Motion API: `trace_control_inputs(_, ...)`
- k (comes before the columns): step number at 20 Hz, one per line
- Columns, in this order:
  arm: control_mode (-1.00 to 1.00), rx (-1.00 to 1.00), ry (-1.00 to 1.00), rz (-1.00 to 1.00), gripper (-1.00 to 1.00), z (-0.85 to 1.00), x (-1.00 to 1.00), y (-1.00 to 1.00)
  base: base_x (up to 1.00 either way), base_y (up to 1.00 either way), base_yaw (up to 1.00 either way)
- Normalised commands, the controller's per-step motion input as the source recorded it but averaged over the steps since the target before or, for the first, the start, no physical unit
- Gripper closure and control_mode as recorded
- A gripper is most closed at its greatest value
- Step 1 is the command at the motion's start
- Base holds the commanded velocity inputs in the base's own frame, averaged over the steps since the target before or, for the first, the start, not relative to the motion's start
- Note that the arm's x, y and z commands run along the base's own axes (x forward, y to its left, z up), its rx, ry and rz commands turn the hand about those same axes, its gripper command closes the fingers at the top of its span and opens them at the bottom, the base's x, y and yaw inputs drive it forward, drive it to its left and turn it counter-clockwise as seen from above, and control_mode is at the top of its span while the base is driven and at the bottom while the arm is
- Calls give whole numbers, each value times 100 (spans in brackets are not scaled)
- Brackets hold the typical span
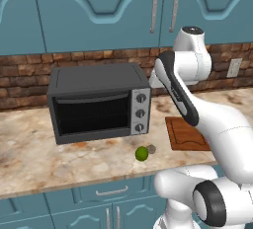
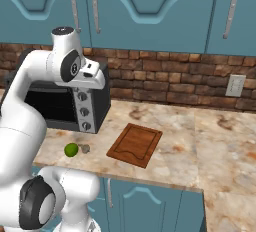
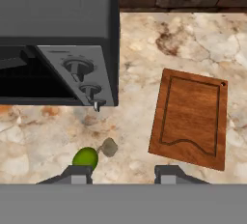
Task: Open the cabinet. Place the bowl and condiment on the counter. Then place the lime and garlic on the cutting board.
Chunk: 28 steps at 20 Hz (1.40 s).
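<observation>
Cabinets (image 1: 99,11): you see teal doors above the counter, all closed, with long metal handles (image 2: 94,3) hanging down.
Counter (image 2: 220,141): you have a marbled beige and brown top running along a brick back wall (image 2: 165,83), with a wall socket (image 2: 235,86) on the bricks to the right.
Toaster oven (image 1: 96,102): it is a dark box with a glass door and a grey panel of three knobs (image 1: 140,113), standing on the counter against the wall.
Cutting board (image 3: 190,117): you see a brown wooden board with a grooved border, lying flat and bare on the counter just to the right of the oven.
Lime (image 1: 142,153): it is a small round green fruit, resting on the counter in front of the oven's knob corner, left of the board and apart from it.
Garlic (image 1: 151,148): it is a small pale grey-brown lump, touching or just beside the lime on the board side.
Gripper (image 3: 123,175): the two fingertips stand well apart with nothing between them, high above the counter and looking down. In the hand view, the lime sits just above the left fingertip (image 3: 79,175), the garlic just right of it, and the board lies above the right fingertip.
</observation>
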Motion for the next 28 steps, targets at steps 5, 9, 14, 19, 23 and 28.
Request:
trace_control_inputs(5, -100, 0, 1, 0, -100, 0, 0, 0, 0, 0, 0)
trace_control_inputs(9, -100, -5, -10, -1, -100, -5, -5, 6, 0, 0, 0)
trace_control_inputs(14, -100, -7, -67, 0, -100, 13, -58, -2, 0, 0, 0)
trace_control_inputs(19, -100, -1, -59, -2, -100, 65, -13, -8, 0, 0, 0)
trace_control_inputs(23, -100, 6, -35, -3, -100, 93, 0, -33, 0, 0, 0)
trace_control_inputs(28, -100, 19, -18, 0, -100, 71, 2, -46, 0, 0, 0)
